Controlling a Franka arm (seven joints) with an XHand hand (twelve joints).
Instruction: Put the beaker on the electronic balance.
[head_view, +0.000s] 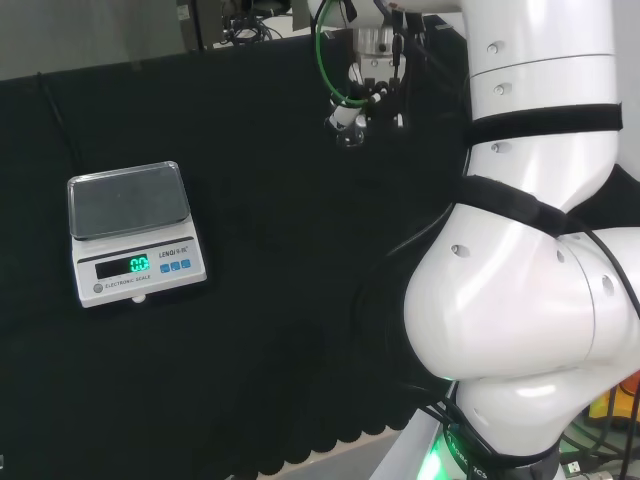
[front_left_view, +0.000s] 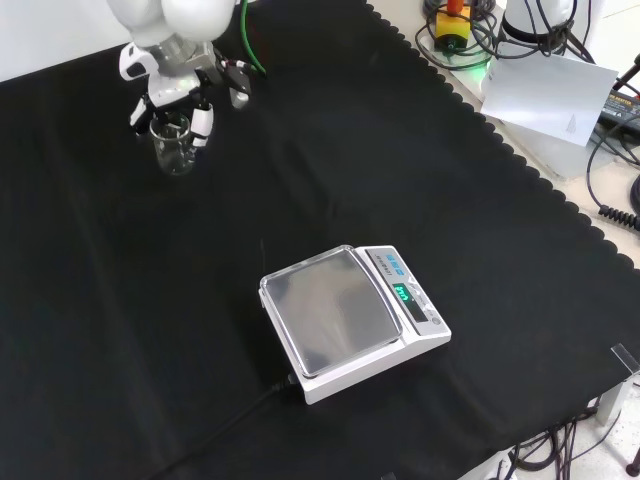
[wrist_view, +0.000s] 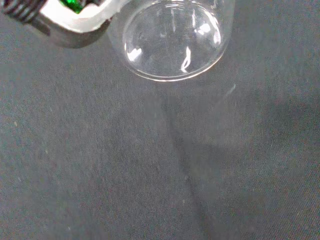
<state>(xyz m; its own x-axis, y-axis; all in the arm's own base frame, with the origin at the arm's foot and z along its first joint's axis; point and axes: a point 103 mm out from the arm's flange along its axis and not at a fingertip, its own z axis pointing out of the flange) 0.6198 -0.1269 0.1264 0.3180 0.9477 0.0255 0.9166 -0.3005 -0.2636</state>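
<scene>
Curling its fingers round one small clear glass beaker at the cloth's far left in the front view, the black and white hand holds it well apart from one white electronic balance with a steel pan.

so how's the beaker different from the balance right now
The beaker is clear glass; the balance is white with a grey metal pan. The beaker is at the cloth's far left corner in the front view, within the hand's fingers, while the balance sits near the middle, untouched. The beaker is tall and round, the balance low and boxy. Both are upright, the balance on the black cloth and the beaker held above it.
</scene>
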